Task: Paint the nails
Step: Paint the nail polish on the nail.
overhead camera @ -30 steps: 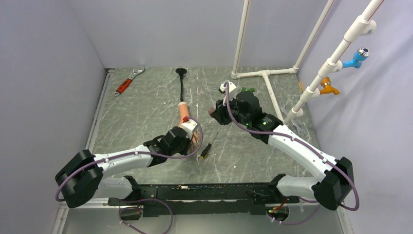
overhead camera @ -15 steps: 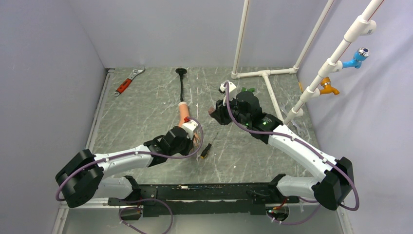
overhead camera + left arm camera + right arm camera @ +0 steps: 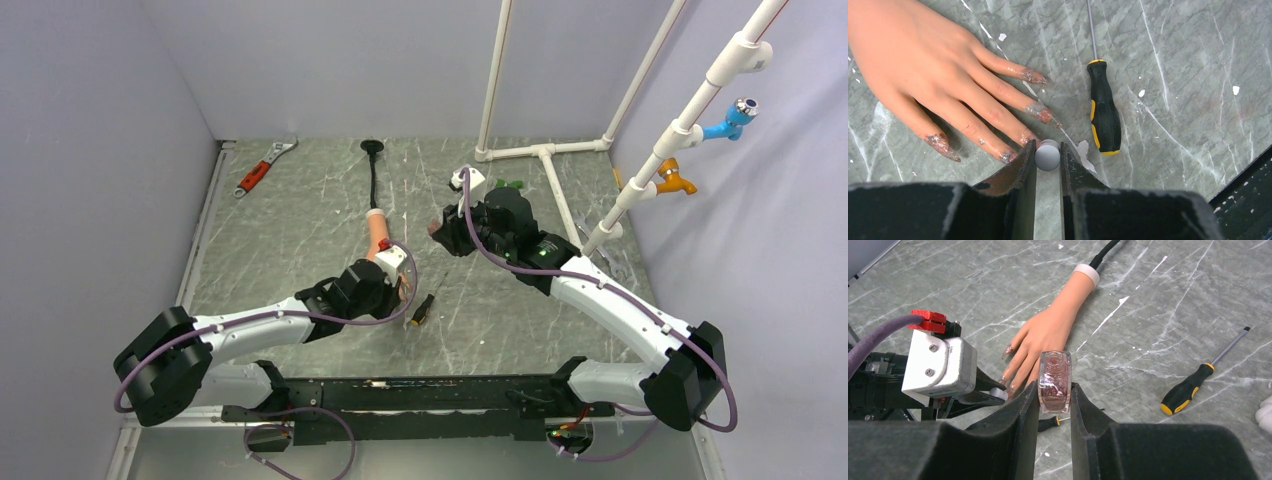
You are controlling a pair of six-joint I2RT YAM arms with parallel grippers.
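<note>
The peach mannequin hand (image 3: 923,65) lies flat, fingers spread, on its black stalk (image 3: 373,175). The nails (image 3: 1045,115) are smeared with glittery polish. My left gripper (image 3: 1048,150) is shut on a small round grey brush cap (image 3: 1047,157), held just off the fingertips; the brush tip itself is hidden. My right gripper (image 3: 1054,390) is shut on a clear polish bottle (image 3: 1054,375) of reddish glitter, held up above the table to the right of the hand (image 3: 378,235). From the right wrist, the left gripper (image 3: 993,392) sits at the hand's fingertips (image 3: 1010,377).
A black-and-yellow screwdriver (image 3: 1104,115) lies just right of the fingers. The right wrist view shows another screwdriver (image 3: 1193,385) farther off. A red-handled wrench (image 3: 262,168) lies at the far left. White pipes (image 3: 545,152) stand at the far right.
</note>
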